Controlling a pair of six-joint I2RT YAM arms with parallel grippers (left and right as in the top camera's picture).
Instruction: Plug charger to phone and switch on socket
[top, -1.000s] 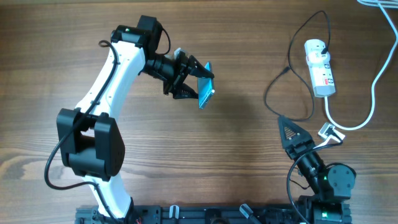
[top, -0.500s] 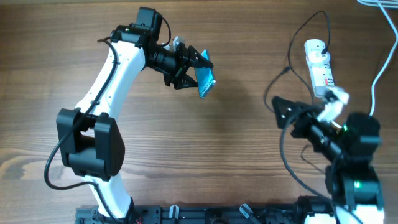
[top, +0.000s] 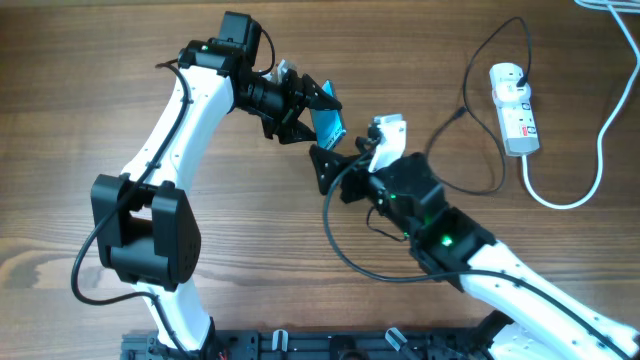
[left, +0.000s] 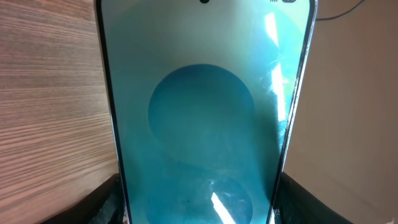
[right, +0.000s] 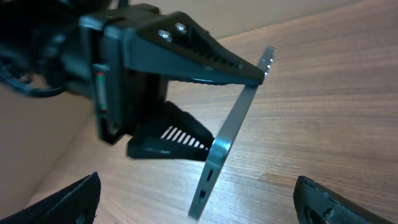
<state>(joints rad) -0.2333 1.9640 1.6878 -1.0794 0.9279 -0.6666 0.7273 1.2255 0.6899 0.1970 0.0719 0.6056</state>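
I am clamping the phone (top: 331, 124) in the left gripper (top: 318, 116); the right gripper (top: 321, 170), gaping empty at six o'clock, is coming up to the phone.

The table (top: 80, 90) is brown wood with the grain running from left to right. A white power strip (top: 514, 108) lies flat on it near the far right corner, its length running from the far edge toward the near one. A thin black cable (top: 466, 90) leaves the strip's far end, arcs away to the left, then comes down the strip's left side in a loose loop on the wood; part of the loop is covered from view. A thicker white cord (top: 598, 160) leaves the strip's near end, bends in a U and runs off to the strip's right.
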